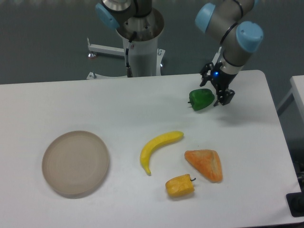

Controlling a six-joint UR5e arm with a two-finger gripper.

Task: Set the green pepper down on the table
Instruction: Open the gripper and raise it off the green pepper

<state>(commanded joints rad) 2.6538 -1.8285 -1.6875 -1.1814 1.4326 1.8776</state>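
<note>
We find the green pepper (201,99) resting on the white counter (95,104) in its far right part, its short stem end pointing left. The pincer (219,93) sits just to the pepper's right and slightly above it, the jaws spread apart with nothing between them; one dark finger (228,97) shows to the right of the pepper, and we cannot tell whether the nearer finger touches the pepper's skin. A small blue light glows on the wrist above the pincer. The arm (232,33) rises from there toward the upper right, grey with light-blue joint caps. Nearer the front of the counter, well apart from the pepper, we note a banana (158,148) lying diagonally, an orange wedge-shaped bread piece (205,164) to its right, and a yellow pepper (180,185) with a dark stem just below the two. A round beige plate (76,163) lies on the left side of the counter. The robot's pedestal (141,45) stands behind the far edge.
</note>
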